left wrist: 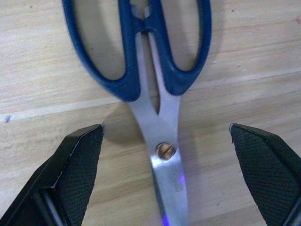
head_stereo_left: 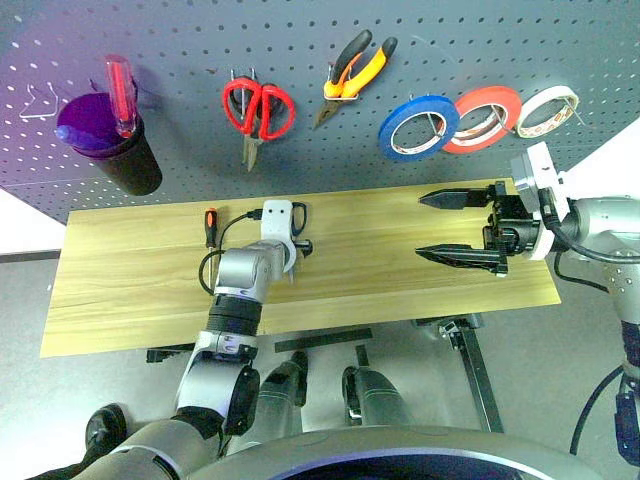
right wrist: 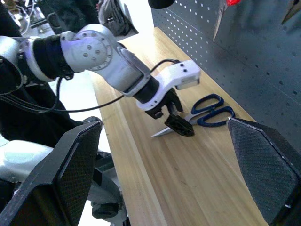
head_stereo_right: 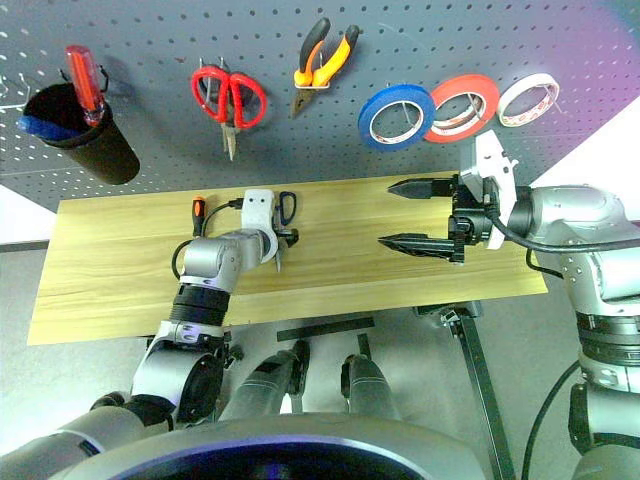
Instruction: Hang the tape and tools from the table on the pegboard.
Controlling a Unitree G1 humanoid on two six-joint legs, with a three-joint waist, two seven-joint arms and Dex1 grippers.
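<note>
Dark blue-handled scissors [left wrist: 164,94] lie flat on the wood table [head_stereo_left: 380,290], near its back edge. My left gripper [head_stereo_left: 298,246] is low over them and open, its fingers [left wrist: 77,160] on either side of the blades near the pivot; no contact shows. A small red-and-black screwdriver [head_stereo_left: 210,226] lies just left of that arm. My right gripper [head_stereo_left: 419,225] hovers open and empty over the right part of the table, pointing left. On the pegboard [head_stereo_left: 180,40] hang the orange-and-black pliers [head_stereo_left: 352,72] and the blue tape [head_stereo_left: 386,130].
Red-handled scissors [head_stereo_left: 258,108], a red tape roll [head_stereo_left: 500,95] and a white tape roll [head_stereo_left: 560,93] also hang on the board. A black cup [head_stereo_left: 125,160] at the left holds a red screwdriver [head_stereo_left: 121,95]. A bare wire hook [head_stereo_left: 38,105] is at far left.
</note>
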